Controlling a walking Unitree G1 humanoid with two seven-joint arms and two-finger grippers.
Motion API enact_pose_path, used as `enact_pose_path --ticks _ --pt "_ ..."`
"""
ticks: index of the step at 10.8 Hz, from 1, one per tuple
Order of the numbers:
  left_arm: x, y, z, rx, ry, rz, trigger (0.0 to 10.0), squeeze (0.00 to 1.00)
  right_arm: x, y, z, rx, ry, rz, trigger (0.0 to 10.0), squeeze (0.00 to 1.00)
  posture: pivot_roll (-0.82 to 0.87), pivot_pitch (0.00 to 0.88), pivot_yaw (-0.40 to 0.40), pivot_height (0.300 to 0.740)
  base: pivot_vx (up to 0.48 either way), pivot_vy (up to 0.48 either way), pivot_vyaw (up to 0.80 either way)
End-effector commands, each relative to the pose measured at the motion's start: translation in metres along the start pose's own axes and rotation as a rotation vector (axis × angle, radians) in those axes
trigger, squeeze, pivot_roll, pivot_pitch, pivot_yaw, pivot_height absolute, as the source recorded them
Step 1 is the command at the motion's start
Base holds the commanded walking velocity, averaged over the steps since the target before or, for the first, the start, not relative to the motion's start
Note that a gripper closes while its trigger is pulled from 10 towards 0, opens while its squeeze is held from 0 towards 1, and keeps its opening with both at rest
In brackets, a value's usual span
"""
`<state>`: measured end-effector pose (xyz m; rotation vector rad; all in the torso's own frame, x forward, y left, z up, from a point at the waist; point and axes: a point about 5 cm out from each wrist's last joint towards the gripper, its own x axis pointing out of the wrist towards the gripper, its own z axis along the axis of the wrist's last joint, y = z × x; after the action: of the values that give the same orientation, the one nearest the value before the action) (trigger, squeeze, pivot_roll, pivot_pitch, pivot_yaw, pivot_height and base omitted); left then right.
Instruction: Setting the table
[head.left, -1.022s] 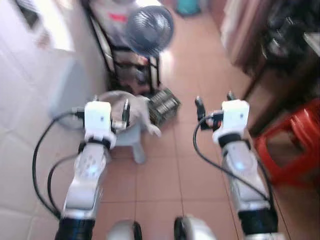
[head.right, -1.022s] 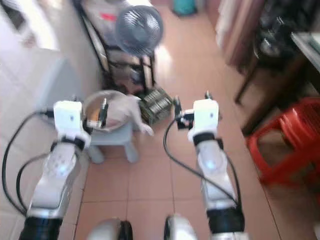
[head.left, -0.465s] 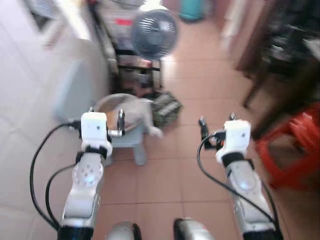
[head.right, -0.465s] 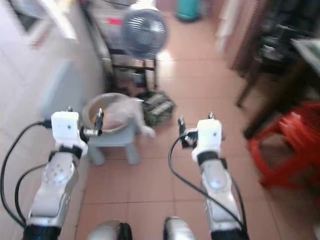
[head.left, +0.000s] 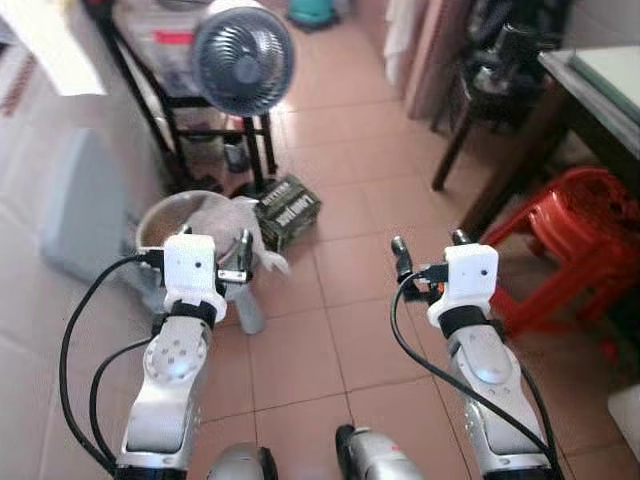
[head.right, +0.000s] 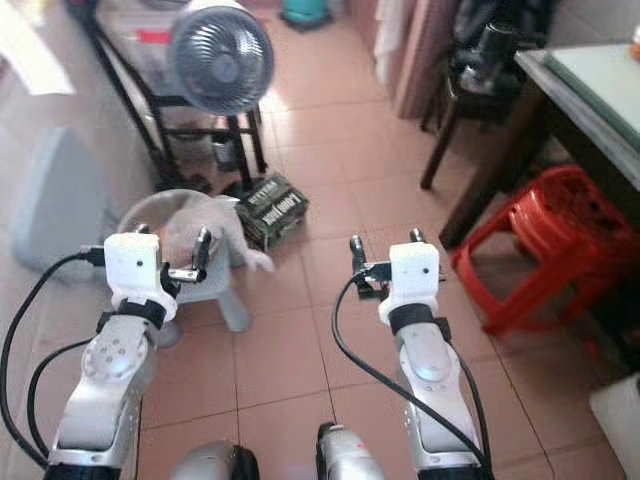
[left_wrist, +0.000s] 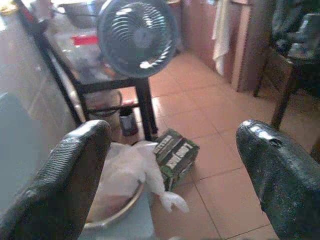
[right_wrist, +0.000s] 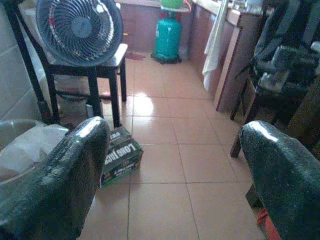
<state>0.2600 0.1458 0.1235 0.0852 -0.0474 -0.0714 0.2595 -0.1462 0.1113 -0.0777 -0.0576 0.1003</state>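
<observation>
Table (head.right: 590, 95): dark-framed, pale top, at the far right; its visible edge runs away from the robot. Red stools (head.right: 545, 235) stand against its near side. Open tiled floor (head.right: 330, 180) lies ahead between table and fan (head.right: 220, 45). A metal bowl (head.left: 175, 215) sits on a small stool at left. Left gripper (head.left: 212, 240) and right gripper (head.left: 428, 245) are raised level, pointing forward, fingers apart, empty.

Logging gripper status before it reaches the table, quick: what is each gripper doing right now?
Left gripper: open, holding nothing, short of the metal bowl on the stool.
Right gripper: open, holding nothing, above the tiled floor.
</observation>
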Motion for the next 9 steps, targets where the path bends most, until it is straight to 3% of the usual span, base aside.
enact_pose_path --ticks 1,7,9 --pt "-0.0031 -0.0033 0.0066 -0.011 -0.028 -0.046 10.0 0.00 -0.0029 -0.0003 0.0049 0.008 -0.010 -0.003 10.0 0.00 0.01 0.176 0.018 0.740 0.000 0.000 -0.80" --pt "-0.0048 -0.0083 0.0096 -0.043 -0.037 -0.093 10.0 0.00 -0.0070 -0.0018 0.0045 -0.003 0.008 0.000 10.0 0.00 0.00 0.183 0.018 0.740 0.334 0.000 -0.80" --pt "-0.0050 -0.0071 0.0091 -0.043 -0.030 -0.081 10.0 0.00 -0.0067 -0.0015 0.0042 -0.003 0.011 0.001 10.0 0.00 0.00 0.184 0.019 0.740 0.000 0.000 -0.80"
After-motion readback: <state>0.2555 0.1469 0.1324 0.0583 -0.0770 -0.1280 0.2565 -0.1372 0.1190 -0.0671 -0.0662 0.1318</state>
